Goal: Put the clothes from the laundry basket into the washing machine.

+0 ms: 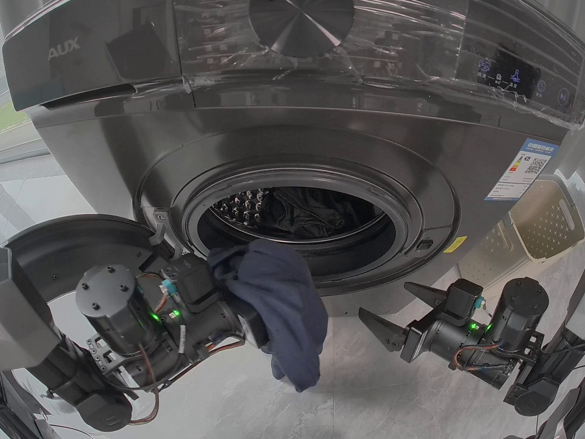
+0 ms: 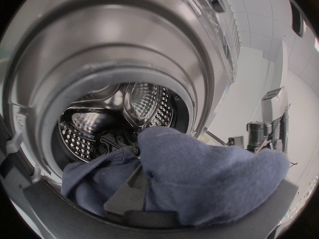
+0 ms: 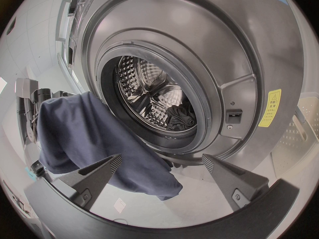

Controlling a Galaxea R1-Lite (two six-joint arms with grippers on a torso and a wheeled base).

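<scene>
At lower left of the head view, the left gripper (image 2: 166, 183) holds a navy garment (image 1: 286, 312) just in front of the lower rim of the washing machine (image 1: 304, 135) opening. Its jaws are closed on the cloth, which covers them almost wholly; one dark finger (image 2: 129, 190) shows beneath the folds in the left wrist view. The garment drapes over the gripper and hangs down toward the pale tiled floor (image 1: 365, 391), its upper edge overlapping the rubber seal of the opening.

Inside the perforated steel drum (image 3: 149, 90), a heap of dark clothing (image 1: 304, 211) lies at the bottom. The round door (image 1: 73, 245) stands swung open at the left edge of the frame, behind the left arm.

At lower right, the right gripper (image 1: 384, 300) hangs below the machine's front, well apart from the garment, with its jaws spread wide and nothing between them. A beige laundry basket (image 1: 545, 221) with a perforated wall stands at the right edge, beside the machine.
</scene>
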